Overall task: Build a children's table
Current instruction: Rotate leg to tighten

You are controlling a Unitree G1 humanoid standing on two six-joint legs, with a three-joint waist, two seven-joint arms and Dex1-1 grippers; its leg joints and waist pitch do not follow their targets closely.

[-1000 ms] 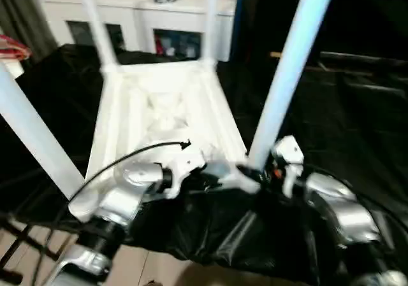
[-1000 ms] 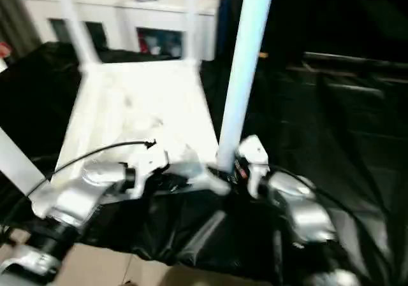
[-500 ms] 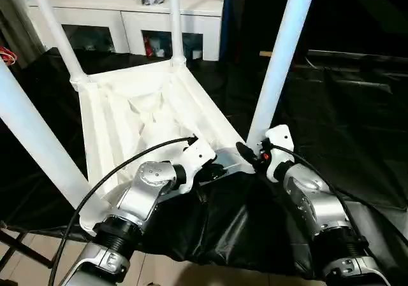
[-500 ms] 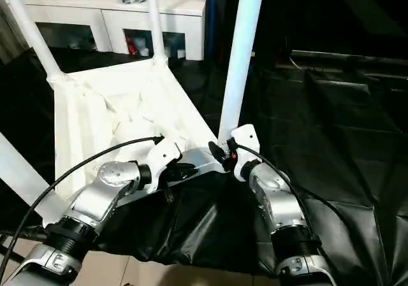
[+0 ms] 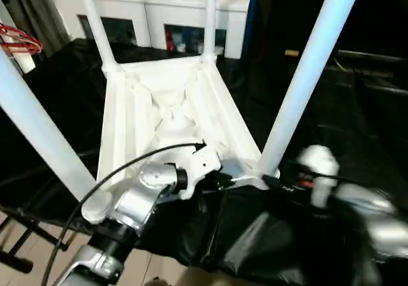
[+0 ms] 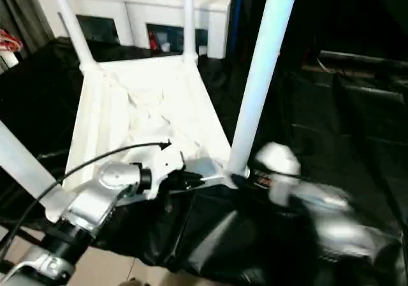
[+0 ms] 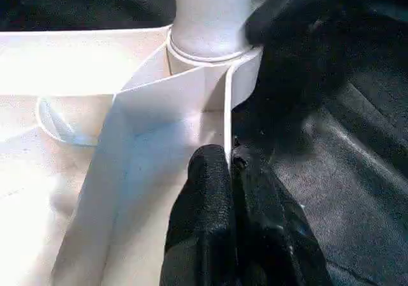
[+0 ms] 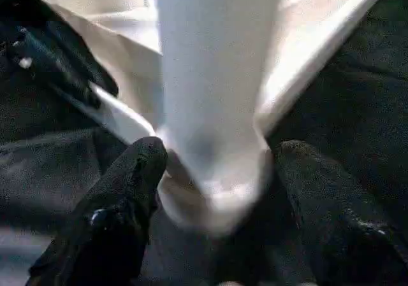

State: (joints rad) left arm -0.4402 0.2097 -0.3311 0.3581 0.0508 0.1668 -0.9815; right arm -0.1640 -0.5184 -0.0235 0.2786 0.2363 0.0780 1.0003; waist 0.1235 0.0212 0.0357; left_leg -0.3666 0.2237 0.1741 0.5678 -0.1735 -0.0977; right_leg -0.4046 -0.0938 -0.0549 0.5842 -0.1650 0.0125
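With all four legs standing in the upturned top (image 5: 166, 101), the left gripper (image 7: 228, 171) pinches its near rim while the right gripper (image 8: 213, 190) straddles, spread, the near-right leg (image 5: 306, 76), probably next to withdraw.

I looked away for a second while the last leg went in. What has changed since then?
The right gripper has opened its jaws off the near right leg and is drawing back from its socket. The left gripper stays shut on the table top's rim; all four legs stay upright.
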